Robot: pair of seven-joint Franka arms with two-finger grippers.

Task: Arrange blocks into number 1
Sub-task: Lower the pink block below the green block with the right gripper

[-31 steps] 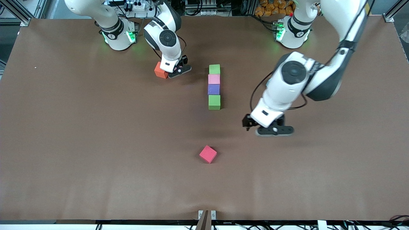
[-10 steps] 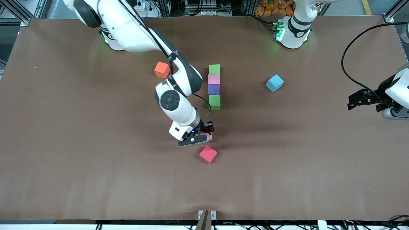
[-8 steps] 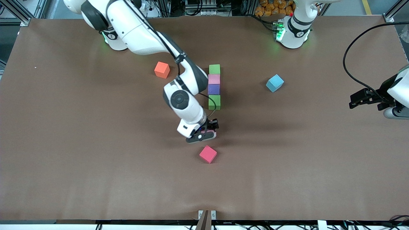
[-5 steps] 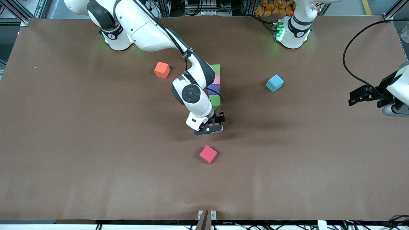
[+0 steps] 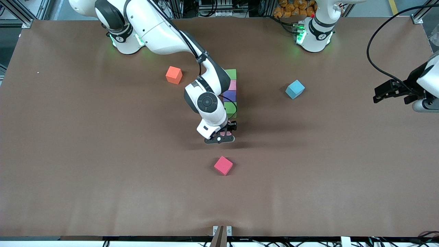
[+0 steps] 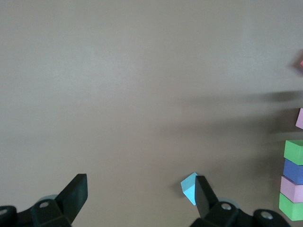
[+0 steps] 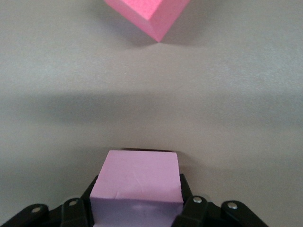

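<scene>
light pink block (image 7: 136,182) clamped in right gripper (image 5: 224,133), left gripper (image 5: 394,92) waits.

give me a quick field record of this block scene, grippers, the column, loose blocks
right gripper: shut on light pink block, at the column's end nearest the front camera
left gripper: open, holds nothing, waiting over the left arm's end of the table
column: green block, pink block, purple block, second green block, in a line toward the front camera
loose blocks: orange block, light blue block, red-pink block
red-pink block: nearest the front camera, turned askew
</scene>
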